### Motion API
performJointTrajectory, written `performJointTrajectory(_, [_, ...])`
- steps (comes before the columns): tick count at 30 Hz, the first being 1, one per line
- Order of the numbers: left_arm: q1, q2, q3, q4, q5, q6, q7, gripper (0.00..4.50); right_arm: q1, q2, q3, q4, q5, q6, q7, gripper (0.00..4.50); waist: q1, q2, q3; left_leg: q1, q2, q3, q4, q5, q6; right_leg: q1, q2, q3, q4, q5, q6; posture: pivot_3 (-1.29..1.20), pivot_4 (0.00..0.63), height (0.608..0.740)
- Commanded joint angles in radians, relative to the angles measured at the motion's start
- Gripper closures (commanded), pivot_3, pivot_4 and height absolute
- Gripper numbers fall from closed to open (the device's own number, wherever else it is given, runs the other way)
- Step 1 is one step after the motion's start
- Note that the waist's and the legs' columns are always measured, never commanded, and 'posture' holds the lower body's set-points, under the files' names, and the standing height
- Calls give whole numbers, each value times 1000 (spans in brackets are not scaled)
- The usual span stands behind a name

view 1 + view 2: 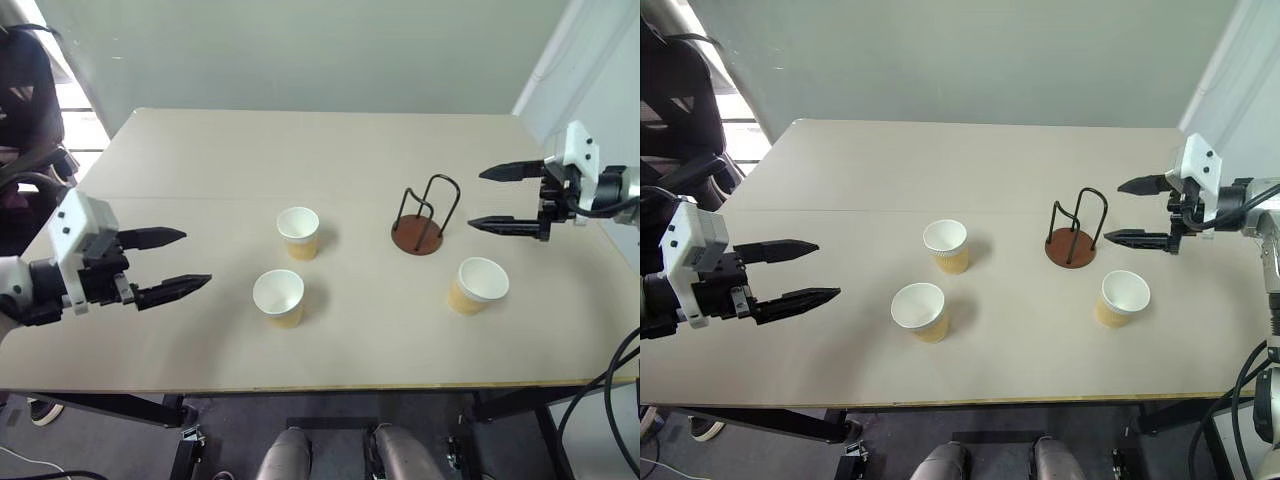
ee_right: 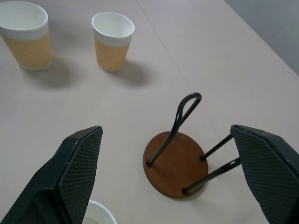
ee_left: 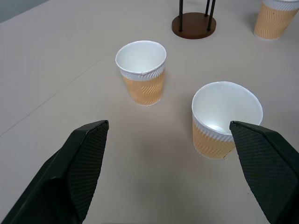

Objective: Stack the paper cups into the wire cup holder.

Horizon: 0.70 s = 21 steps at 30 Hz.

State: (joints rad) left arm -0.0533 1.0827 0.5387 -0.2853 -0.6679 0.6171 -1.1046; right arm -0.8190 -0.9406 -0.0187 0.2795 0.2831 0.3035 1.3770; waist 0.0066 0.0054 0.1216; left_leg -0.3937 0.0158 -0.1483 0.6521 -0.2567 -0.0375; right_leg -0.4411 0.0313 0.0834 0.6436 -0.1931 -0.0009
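Three tan paper cups stand upright on the beige table: one in the middle [image 1: 298, 232], one nearer the front [image 1: 279, 297], one at the right front [image 1: 476, 285]. The wire cup holder [image 1: 420, 219], a brown disc with black wire loops, stands empty between the middle cup and the right cup. My left gripper [image 1: 172, 263] hovers open over the left side of the table, pointing at the two left cups [image 3: 142, 70] [image 3: 224, 116]. My right gripper [image 1: 495, 198] hovers open just right of the holder [image 2: 177, 161], holding nothing.
The table's front edge [image 1: 320, 388] runs below the cups. A dark chair [image 1: 25, 95] stands off the table's left side. A grey-green wall [image 1: 300, 50] rises behind the table's far edge.
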Motion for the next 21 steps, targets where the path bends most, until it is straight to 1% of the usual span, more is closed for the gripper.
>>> performJointTrajectory(1, [3,15,51,-25,2,-1,5,57,-40,-14,-9,23,-23,-15,-25,0,0,0,0,0,0,0,0,0,0,0,0,0,0,0,0,0,150,740])
performJointTrajectory(5, [5,14,54,-25,2,-1,6,57,-45,-11,-9,31,-32,-20,-29,0,0,0,0,0,0,0,0,0,0,0,0,0,0,0,0,0,150,740])
performJointTrajectory(7, [5,15,53,-23,3,-2,6,57,-51,-7,-4,45,-54,-20,-55,0,0,0,0,0,0,0,0,0,0,0,0,0,0,0,0,0,150,740])
performJointTrajectory(10, [4,16,54,-22,3,-3,5,57,-63,5,12,81,-98,-25,-108,0,0,0,0,0,0,0,0,0,0,0,0,0,0,0,0,0,150,740])
performJointTrajectory(13, [3,15,50,-23,2,-3,5,57,-84,53,48,133,-176,17,-237,0,-1,0,0,1,1,0,0,0,0,0,0,0,0,1,1,0,150,740])
performJointTrajectory(14, [2,15,50,-24,1,-3,5,57,-89,65,57,144,-191,31,-261,0,-1,0,0,1,1,0,0,0,0,0,0,0,1,3,4,0,150,740])
performJointTrajectory(15, [2,15,50,-24,1,-2,5,57,-88,71,62,146,-201,37,-270,0,-1,0,0,1,1,0,0,0,0,0,0,0,1,5,8,0,150,740])
performJointTrajectory(21, [-7,3,68,-28,-18,-6,6,57,-108,104,86,189,-255,103,-347,0,0,1,0,1,1,0,-1,0,0,-1,0,0,0,5,8,0,150,740])
